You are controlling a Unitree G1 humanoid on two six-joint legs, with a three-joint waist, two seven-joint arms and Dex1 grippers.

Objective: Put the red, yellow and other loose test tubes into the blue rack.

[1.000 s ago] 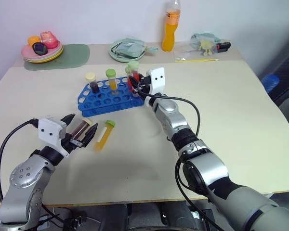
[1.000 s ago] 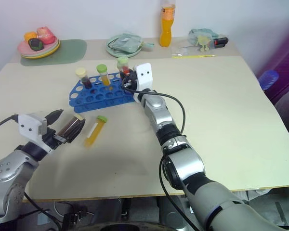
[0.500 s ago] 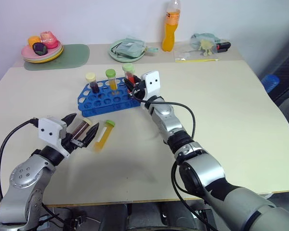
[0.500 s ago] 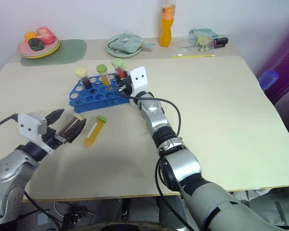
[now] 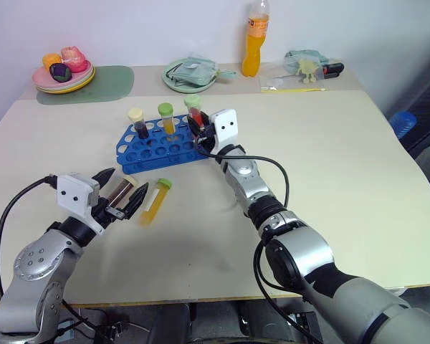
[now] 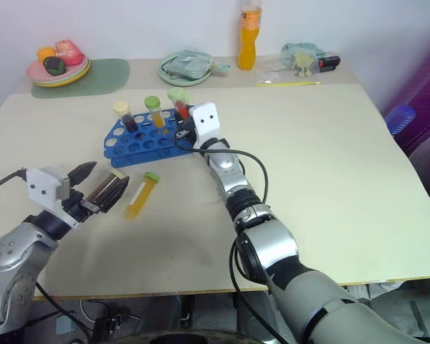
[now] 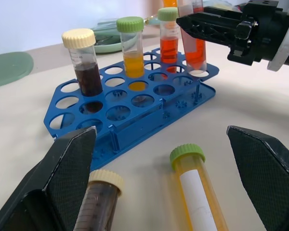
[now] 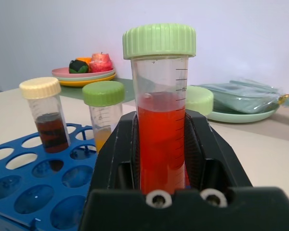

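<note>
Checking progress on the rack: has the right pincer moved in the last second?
Yes. The right pincer, shut on the red tube, shifted left along the blue rack.

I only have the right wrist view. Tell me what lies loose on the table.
Observer: Two tubes lie loose in front of the blue rack: a yellow tube with a green cap and a dark tube with a cream cap.
Operator: Give me the left gripper.
Observer: The left gripper is open, low over the table, with the dark tube lying ungripped by one finger.
Operator: Now place my red tube against the rack.
Observer: From the left wrist, the red tube in the right gripper stands upright, its lower end at a corner hole of the rack; a second red tube stands racked beside it.
</note>
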